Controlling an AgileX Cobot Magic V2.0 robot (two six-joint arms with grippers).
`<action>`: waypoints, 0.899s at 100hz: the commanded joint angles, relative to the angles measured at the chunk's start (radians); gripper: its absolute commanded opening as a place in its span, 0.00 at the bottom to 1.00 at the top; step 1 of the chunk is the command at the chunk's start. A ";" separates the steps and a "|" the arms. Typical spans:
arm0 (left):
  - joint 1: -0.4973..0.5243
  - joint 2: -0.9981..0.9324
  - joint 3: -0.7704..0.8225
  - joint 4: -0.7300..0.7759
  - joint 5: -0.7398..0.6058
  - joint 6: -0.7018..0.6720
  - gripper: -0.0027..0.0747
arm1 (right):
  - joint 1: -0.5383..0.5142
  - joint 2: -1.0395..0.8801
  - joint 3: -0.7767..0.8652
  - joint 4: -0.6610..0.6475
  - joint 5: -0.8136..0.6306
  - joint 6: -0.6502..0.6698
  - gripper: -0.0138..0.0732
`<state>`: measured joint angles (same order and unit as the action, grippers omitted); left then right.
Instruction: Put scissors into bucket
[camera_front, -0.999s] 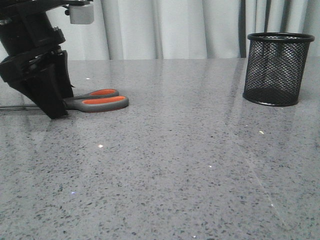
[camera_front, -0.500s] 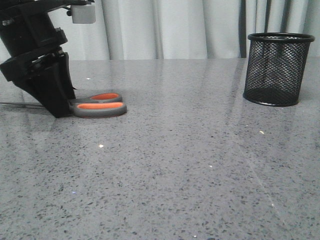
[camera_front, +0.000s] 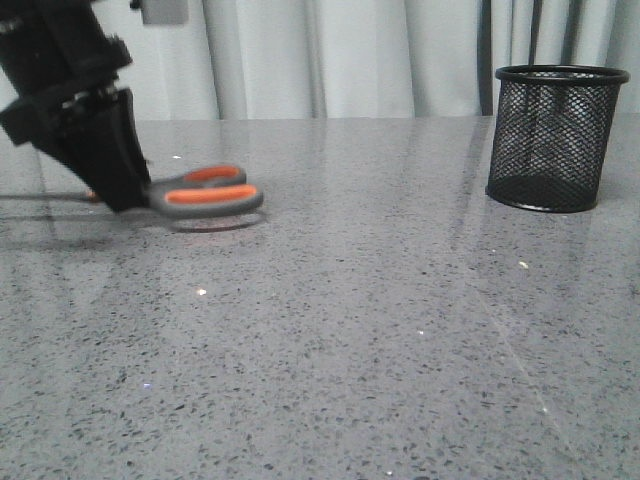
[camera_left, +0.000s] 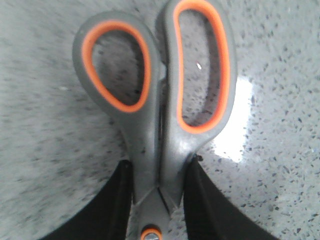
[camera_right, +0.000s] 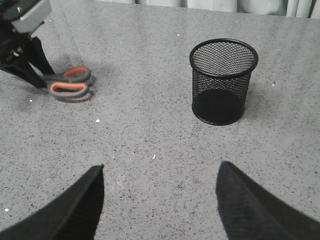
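The left claw (camera_front: 118, 195) is clamped on the scissors (camera_front: 200, 190) at the neck, just above the orange pivot screw (camera_left: 150, 233). In the left wrist view its two black fingers (camera_left: 112, 202) press against either side of the grey shanks. In the front view the scissors sit at the left of the frame, lying nearly level with the handles pointing toward frame centre. A shadow beneath the handles suggests they are clear of the table (camera_front: 350, 330). A thin blade shows to the left of the claw.

The bucket (camera_front: 553, 138) stands upright at the far right of the front frame, well apart from the scissors, its mouth open and unobstructed. It lies straight out from the handle end of the scissors, roughly along their long axis.

Judgement: the left claw must carry the scissors across the frame to the right. Because they lie flat, they must be tipped toward upright before they can enter the narrow mouth.

The right claw (camera_right: 160, 200) is spread wide and holds nothing. In its own view the bucket is upper right of centre, nearer this arm than the left.
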<state>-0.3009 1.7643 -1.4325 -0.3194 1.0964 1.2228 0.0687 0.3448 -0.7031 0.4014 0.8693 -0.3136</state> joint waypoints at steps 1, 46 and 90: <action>-0.002 -0.099 -0.026 -0.029 -0.052 -0.032 0.02 | 0.001 0.017 -0.020 0.044 -0.063 -0.007 0.66; -0.136 -0.388 -0.026 -0.129 -0.203 -0.030 0.02 | 0.001 0.031 -0.020 0.699 -0.098 -0.326 0.66; -0.466 -0.533 -0.026 -0.063 -0.261 -0.026 0.02 | 0.001 0.150 -0.143 0.761 -0.113 -0.467 0.81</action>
<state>-0.7094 1.2620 -1.4325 -0.3639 0.9257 1.2000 0.0687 0.4495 -0.7804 1.1033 0.8017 -0.7504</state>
